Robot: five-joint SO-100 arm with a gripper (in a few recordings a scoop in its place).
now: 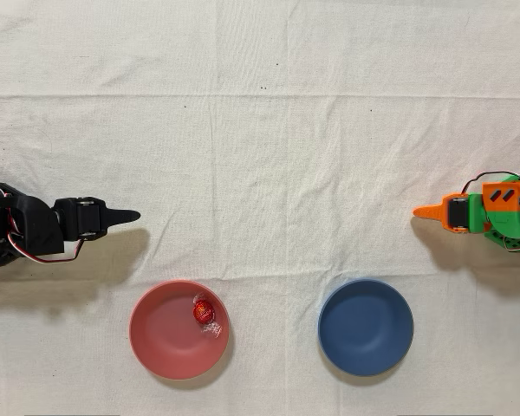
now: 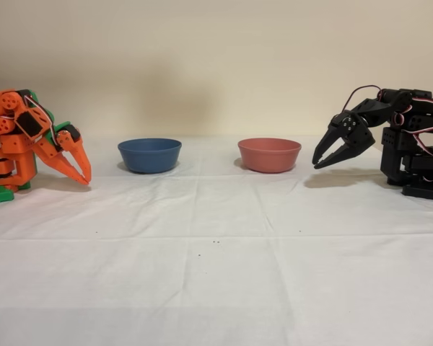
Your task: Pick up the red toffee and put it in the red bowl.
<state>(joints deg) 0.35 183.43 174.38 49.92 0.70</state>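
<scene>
Overhead view: the red toffee (image 1: 204, 310) is seen lying inside the red bowl (image 1: 160, 338), near its right rim. The black gripper (image 2: 321, 161), fingers slightly parted and empty, is held above the cloth beside the bowl.

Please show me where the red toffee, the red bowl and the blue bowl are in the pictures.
red toffee (image 1: 204, 309): overhead view, on its red foil ball.
red bowl (image 1: 163, 334): overhead view, on the bare inner floor.
blue bowl (image 2: 149, 155): fixed view, on the outer wall.

Overhead view: toffee (image 1: 204, 310) in left bowl (image 1: 156, 334), right bowl (image 1: 366, 328) beside.
</scene>
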